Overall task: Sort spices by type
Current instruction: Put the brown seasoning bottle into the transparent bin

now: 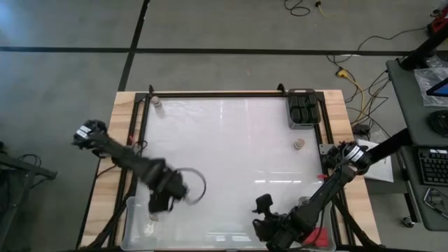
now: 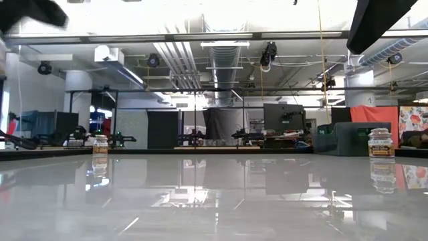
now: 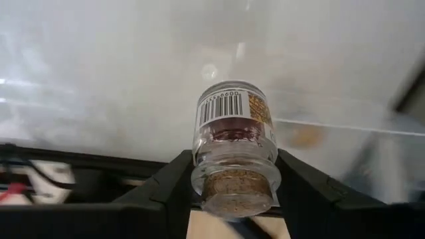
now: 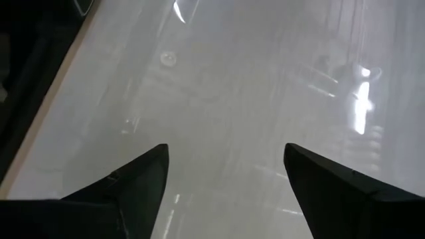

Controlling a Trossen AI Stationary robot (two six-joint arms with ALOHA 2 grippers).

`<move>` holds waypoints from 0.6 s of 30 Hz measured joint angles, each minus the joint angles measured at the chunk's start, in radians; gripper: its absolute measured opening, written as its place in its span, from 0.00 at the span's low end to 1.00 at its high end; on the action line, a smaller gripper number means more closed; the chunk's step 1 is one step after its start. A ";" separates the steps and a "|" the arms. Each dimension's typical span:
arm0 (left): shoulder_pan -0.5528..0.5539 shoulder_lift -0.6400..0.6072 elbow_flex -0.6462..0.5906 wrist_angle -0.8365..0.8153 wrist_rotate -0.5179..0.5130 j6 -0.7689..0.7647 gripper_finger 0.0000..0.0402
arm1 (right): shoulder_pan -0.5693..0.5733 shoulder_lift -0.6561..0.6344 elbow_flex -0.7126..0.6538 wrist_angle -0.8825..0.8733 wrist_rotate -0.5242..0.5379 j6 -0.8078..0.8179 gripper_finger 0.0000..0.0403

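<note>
The cork-stoppered jar [image 3: 232, 149] is clamped between the two fingers of the left hand [image 3: 232, 192], which is closed on its neck and stopper end, the barcode label facing the wrist camera. It is clear, glass by appearance, with dark spice inside. Judgement: light, rigid, smooth-walled and breakable; hold is best taken across the neck or body, never on the cork alone, which could pull free.

The held jar sits over the clear bin [image 1: 133, 210] at the table's [image 1: 231, 154] near left corner. Relative to that bin, another jar [image 1: 299, 144] stands well apart toward the far right, and one more [image 1: 157, 102] at the far left corner. A black divided crate occupies the far right corner.

The right hand [image 4: 226, 176], fingers spread and empty, hovers near the table's near right edge, by a red-topped item [image 1: 318, 236].
</note>
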 joint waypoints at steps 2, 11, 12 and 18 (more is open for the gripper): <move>-0.106 0.012 0.063 0.000 -0.004 -0.126 0.40 | 0.000 0.000 0.000 -0.006 0.000 -0.028 0.71; -0.384 0.128 0.166 -0.006 -0.002 -0.405 0.40 | -0.024 0.000 0.000 -0.010 0.000 -0.158 0.67; -0.387 0.142 0.164 -0.004 0.009 -0.398 0.40 | -0.030 0.000 0.000 -0.010 0.001 -0.160 0.67; -0.366 0.194 0.094 -0.058 0.249 -0.330 0.40 | -0.045 0.000 0.000 -0.011 0.000 -0.158 0.64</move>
